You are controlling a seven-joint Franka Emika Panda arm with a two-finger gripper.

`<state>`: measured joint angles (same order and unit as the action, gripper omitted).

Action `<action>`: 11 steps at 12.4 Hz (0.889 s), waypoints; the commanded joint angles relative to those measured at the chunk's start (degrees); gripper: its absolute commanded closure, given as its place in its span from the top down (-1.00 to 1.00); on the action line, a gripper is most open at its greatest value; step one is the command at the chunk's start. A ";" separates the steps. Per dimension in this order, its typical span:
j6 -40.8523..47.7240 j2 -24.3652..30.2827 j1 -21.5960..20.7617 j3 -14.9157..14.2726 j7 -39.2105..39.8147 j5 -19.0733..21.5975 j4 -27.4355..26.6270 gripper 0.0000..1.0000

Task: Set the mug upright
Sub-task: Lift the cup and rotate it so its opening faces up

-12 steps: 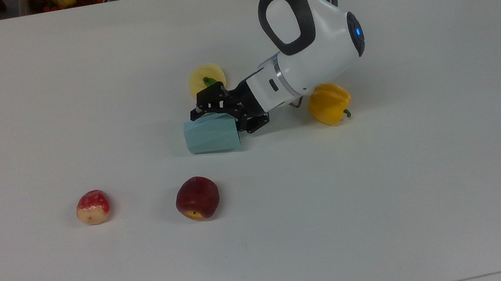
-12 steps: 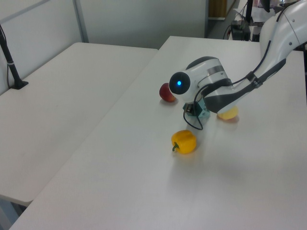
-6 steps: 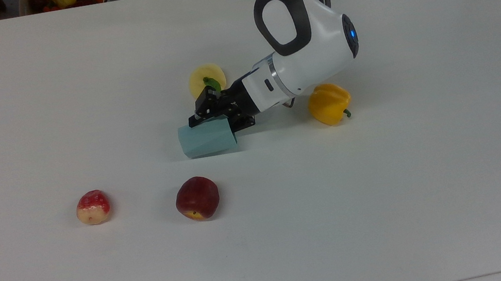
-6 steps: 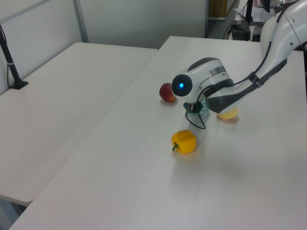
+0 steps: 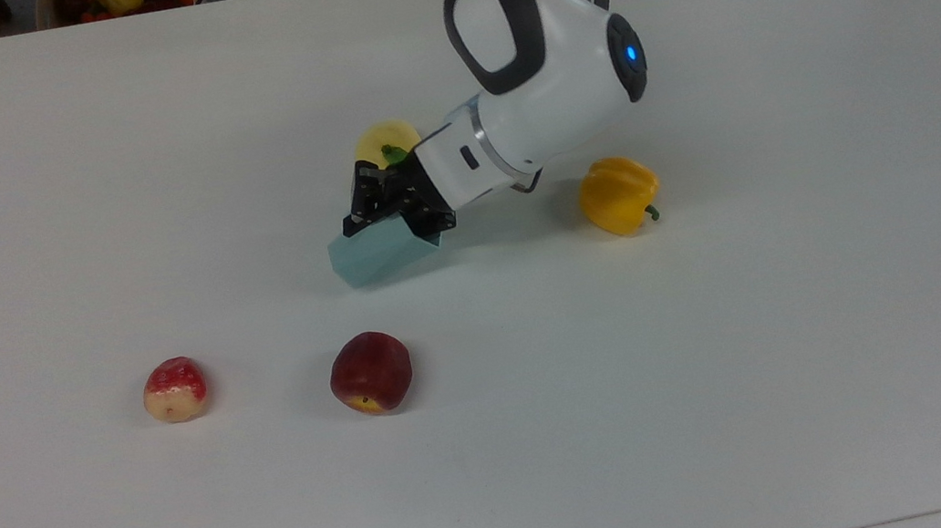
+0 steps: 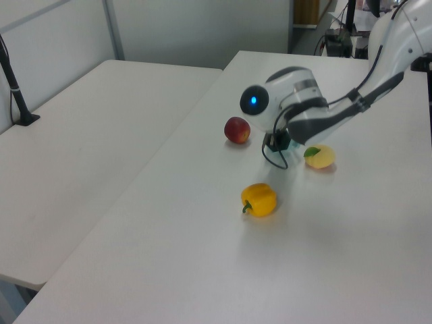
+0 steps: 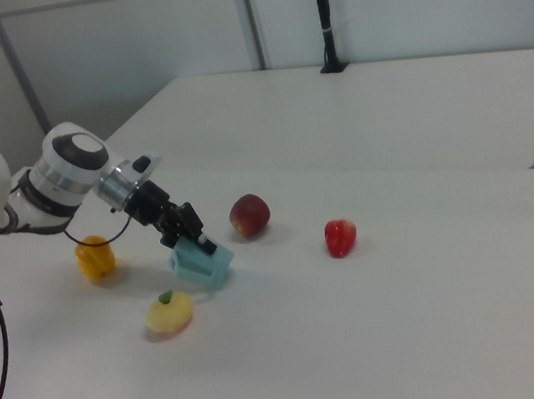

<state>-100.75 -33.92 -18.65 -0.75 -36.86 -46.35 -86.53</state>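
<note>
Mug (image 5: 382, 256) and gripper (image 5: 391, 206) meet near the middle of the white table (image 5: 813, 345): the pale teal cup is tilted, its base end toward the top view's left and lifted partly off the surface, its rim end up against the black fingers. In the right view the mug (image 7: 202, 262) leans with one lower edge on the table while the gripper (image 7: 185, 232) comes down on it from the right view's left, the jaws closed on the rim wall (one finger looks to be inside the opening, though that much is hard to make out). The white arm (image 5: 535, 71) slopes down to it from the top view's upper right, a blue light glowing on its side. Behind the gripper in the top view lies a pale yellow fruit with a green stem (image 5: 380, 143), near the mug but apart from it. A yellow bell pepper (image 5: 618, 194) sits to the top view's right of the arm's wrist. Nearer the top view's bottom edge are a dark red apple (image 5: 371, 373) and, further to the top view's left, a red strawberry-like fruit (image 5: 174, 390), both well apart from the mug.
</note>
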 commanded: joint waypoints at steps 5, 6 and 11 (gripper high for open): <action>-1.20 12.63 6.33 0.22 21.79 28.46 0.04 -1.00; -0.85 14.39 7.48 0.13 24.44 31.47 -0.04 -1.00; 3.54 23.79 13.99 -5.64 49.11 50.27 -5.21 -1.00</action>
<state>-97.37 -15.73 -6.29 -1.78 1.33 -3.22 -85.29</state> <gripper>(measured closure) 0.894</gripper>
